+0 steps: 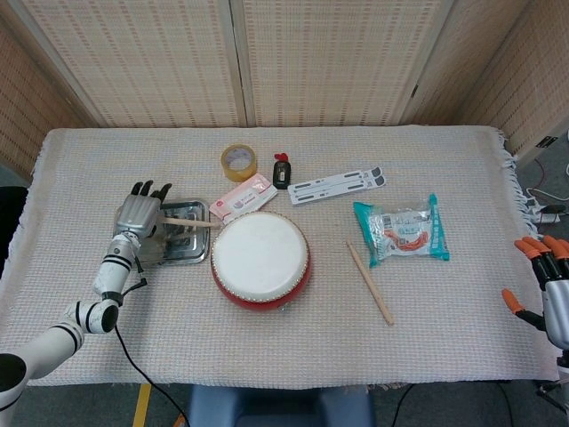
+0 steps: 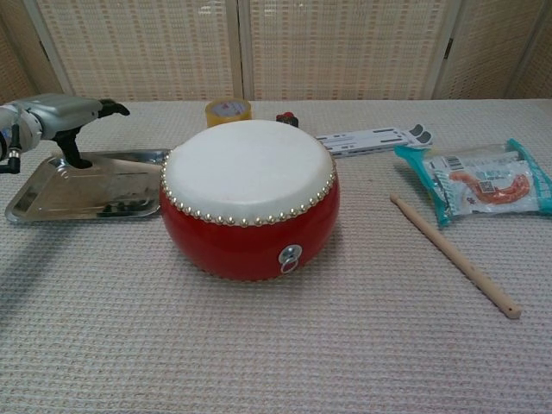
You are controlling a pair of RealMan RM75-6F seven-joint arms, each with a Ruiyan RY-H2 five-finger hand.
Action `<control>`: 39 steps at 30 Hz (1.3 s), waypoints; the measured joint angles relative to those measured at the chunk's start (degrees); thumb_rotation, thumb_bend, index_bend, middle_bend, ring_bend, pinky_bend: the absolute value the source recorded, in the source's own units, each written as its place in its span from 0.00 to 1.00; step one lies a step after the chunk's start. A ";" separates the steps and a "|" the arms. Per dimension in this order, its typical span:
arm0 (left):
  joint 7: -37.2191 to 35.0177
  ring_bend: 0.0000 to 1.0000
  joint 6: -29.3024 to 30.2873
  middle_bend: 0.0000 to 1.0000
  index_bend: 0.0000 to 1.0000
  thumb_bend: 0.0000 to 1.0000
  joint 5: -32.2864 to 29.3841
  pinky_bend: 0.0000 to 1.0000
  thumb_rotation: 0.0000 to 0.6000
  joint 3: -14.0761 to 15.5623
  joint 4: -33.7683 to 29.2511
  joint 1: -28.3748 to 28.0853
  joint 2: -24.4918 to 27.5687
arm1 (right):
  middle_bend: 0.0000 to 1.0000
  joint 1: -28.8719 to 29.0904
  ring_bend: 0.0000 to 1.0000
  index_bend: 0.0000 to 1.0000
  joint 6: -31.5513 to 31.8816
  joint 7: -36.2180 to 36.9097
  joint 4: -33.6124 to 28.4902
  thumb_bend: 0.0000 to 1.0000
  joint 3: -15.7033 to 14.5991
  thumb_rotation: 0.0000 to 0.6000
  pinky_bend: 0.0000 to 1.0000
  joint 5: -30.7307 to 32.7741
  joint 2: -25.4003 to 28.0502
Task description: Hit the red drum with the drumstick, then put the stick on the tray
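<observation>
The red drum (image 1: 260, 258) with its white skin (image 2: 248, 168) stands mid-table. Just left of it lies the metal tray (image 1: 191, 250), seen also in the chest view as the tray (image 2: 56, 197). One drumstick (image 1: 187, 222) lies across the tray's far part, its tip pointing toward the drum. My left hand (image 1: 140, 212) hovers over the tray's left end with fingers spread and nothing in it, also visible as the left hand (image 2: 53, 116). A second drumstick (image 1: 369, 283) lies on the cloth right of the drum. My right hand (image 1: 549, 298) is open at the table's right edge.
Behind the drum are a tape roll (image 1: 239, 162), a pink packet (image 1: 242, 197), a small black and red item (image 1: 282, 170) and a white strip (image 1: 337, 185). A teal snack bag (image 1: 404, 231) lies to the right.
</observation>
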 measured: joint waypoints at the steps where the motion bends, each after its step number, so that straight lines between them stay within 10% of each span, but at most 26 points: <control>1: 0.20 0.00 -0.12 0.00 0.00 0.25 -0.44 0.05 1.00 -0.14 -0.29 -0.03 0.09 | 0.17 -0.04 0.06 0.18 0.07 0.05 0.00 0.24 0.00 1.00 0.12 0.00 0.04; 16: -1.32 0.00 6.11 0.03 0.01 0.32 -2.85 0.07 1.00 -2.33 -7.22 2.31 3.53 | 0.17 -0.23 0.06 0.18 0.03 0.90 0.22 0.24 -0.05 1.00 0.12 -0.02 0.55; 26: -6.90 0.04 16.19 0.11 0.14 0.36 -0.90 0.10 1.00 -2.48 -23.54 10.68 12.28 | 0.17 0.77 0.06 0.18 -3.86 4.38 -0.24 0.24 -0.65 1.00 0.12 0.56 2.01; 39: -2.65 0.05 36.23 0.14 0.18 0.36 2.42 0.09 1.00 4.79 -46.99 27.52 21.60 | 0.16 3.65 0.02 0.18 -9.85 11.08 3.22 0.24 -2.66 1.00 0.07 -0.89 0.86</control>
